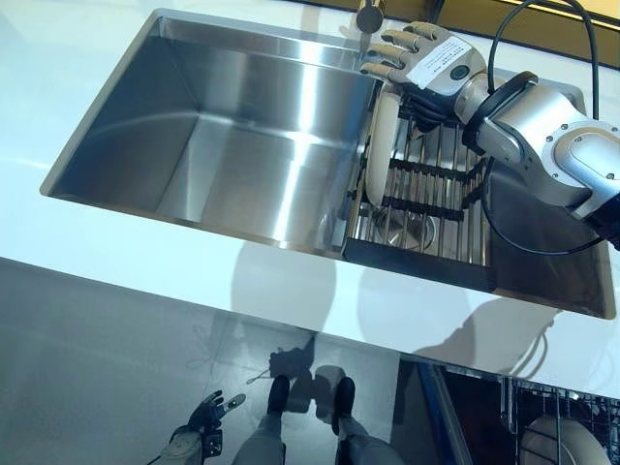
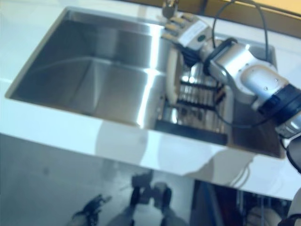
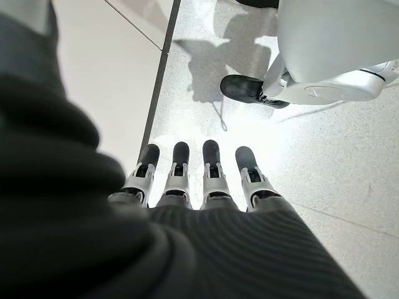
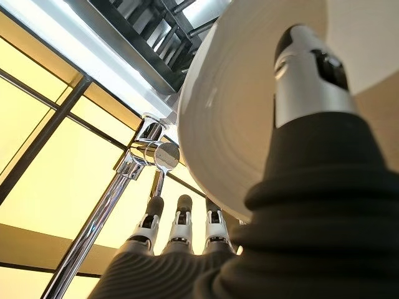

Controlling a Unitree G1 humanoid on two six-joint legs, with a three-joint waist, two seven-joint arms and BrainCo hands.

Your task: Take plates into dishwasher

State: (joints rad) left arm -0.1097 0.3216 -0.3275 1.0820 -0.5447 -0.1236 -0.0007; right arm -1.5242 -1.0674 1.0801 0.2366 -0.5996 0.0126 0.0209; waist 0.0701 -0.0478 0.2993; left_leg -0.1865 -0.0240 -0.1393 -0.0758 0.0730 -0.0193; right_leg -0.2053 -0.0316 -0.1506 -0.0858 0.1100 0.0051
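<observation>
A white countertop (image 1: 291, 291) carries a broad stainless steel sink (image 1: 242, 136) whose main basin lies bare. At the sink's right end a dark wire drying rack (image 1: 426, 194) sits over the basin, just below the chrome faucet (image 1: 368, 15). A cream plate (image 1: 381, 145) stands on edge in the rack's leftmost slot, roughly upright, face toward the basin. Below the counter, at the lower right, the open dishwasher's rack (image 1: 542, 426) shows with another plate (image 1: 562, 446) already in it.

The right hand (image 1: 426, 58) is at the standing plate's top rim. In the right wrist view its thumb (image 4: 305, 68) lies against one face of the plate (image 4: 249, 112) while the fingers (image 4: 181, 227) reach past the rim on the other side, curled only loosely; the grip looks to be closing, not yet firm. The left hand (image 3: 199, 180) hangs by the floor, fingers straight and empty.

The plate is most likely ceramic: stiff, fairly heavy, glazed and possibly wet, so slippery and breakable. The sensible hold is a pinch across the top rim, thumb opposite fingers, then a straight lift out of the slot.
</observation>
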